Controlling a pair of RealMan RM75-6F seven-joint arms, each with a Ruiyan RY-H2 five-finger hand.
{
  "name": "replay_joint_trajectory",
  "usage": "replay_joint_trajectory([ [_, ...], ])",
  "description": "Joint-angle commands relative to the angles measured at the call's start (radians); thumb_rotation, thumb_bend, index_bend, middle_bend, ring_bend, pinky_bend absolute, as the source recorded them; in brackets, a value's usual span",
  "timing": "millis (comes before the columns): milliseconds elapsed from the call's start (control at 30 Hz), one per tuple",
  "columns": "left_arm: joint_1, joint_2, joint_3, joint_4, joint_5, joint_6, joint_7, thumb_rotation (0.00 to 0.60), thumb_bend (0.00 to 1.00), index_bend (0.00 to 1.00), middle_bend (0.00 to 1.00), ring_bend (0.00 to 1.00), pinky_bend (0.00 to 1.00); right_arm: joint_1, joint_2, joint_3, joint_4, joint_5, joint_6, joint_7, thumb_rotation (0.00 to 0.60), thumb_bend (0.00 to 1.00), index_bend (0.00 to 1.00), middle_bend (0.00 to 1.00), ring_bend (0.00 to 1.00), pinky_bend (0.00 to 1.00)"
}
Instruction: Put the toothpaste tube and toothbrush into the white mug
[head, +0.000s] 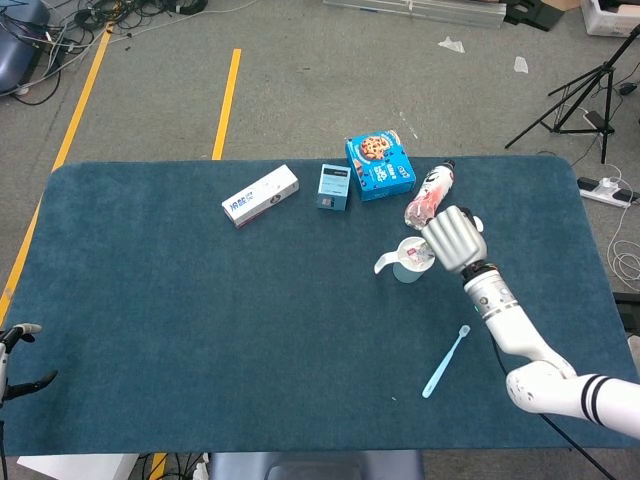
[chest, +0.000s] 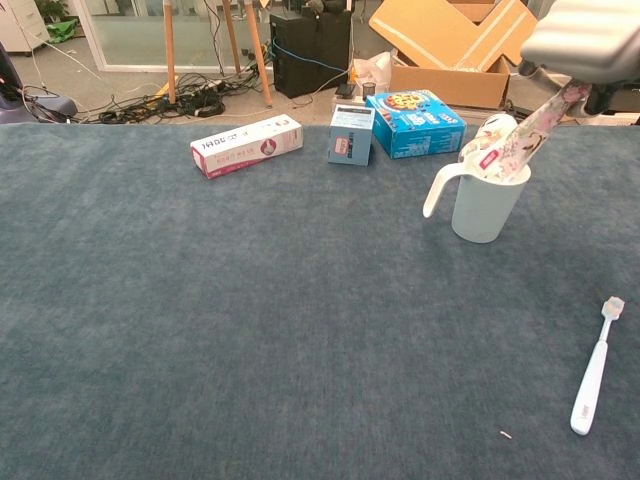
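- My right hand sits just above the white mug, fingers curled down around the top end of the toothpaste tube.
- The tube slants down from my grip, and its lower end is already inside the mug's mouth, leaning on the rim on my hand's side.
- The mug stands upright on the blue table, directly under and a little ahead of my palm, its handle pointing away from my hand toward the table's middle.
- The toothbrush lies flat on the cloth beside my forearm, back toward my body from the hand, apart from the mug and touched by nothing.
- Just beyond my hand, at the far edge, a bottle lies on its side.
- Further out past the mug I see a blue biscuit box, a small blue box and a long white carton, all in a loose row, well apart from my hand.
- My left hand shows only at the near left corner, over the table's edge; its fingers are apart with nothing in them.
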Motion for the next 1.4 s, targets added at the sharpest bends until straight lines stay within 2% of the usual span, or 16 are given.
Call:
replay_joint_trajectory([
  [33, 0.0, 0.0, 0.001, -0.001, 0.001, 0.0, 0.0, 0.6, 0.0, 0.31, 0.4, 0.33, 0.28, 0.008, -0.008, -0.002, 0.01, 0.011, -0.004, -0.005, 0.6, 0.19, 0.7, 1.0, 1.0, 1.0],
  [567, 0.005, 0.009, -0.001, -0.002, 0.006, 0.007, -0.017, 0.6, 0.0, 0.31, 0.4, 0.33, 0.28, 0.081, -0.082, -0.017, 0.071, 0.087, -0.057, -0.04, 0.6, 0.19, 0.7, 1.0, 1.0, 1.0],
  [1400, 0.005, 0.009, -0.001, -0.001, 0.007, 0.006, -0.018, 0.6, 0.0, 0.32, 0.4, 0.33, 0.28, 0.145, -0.078, -0.077, 0.034, 0.206, -0.069, -0.11, 0.6, 0.19, 0.71, 1.0, 1.0, 1.0],
])
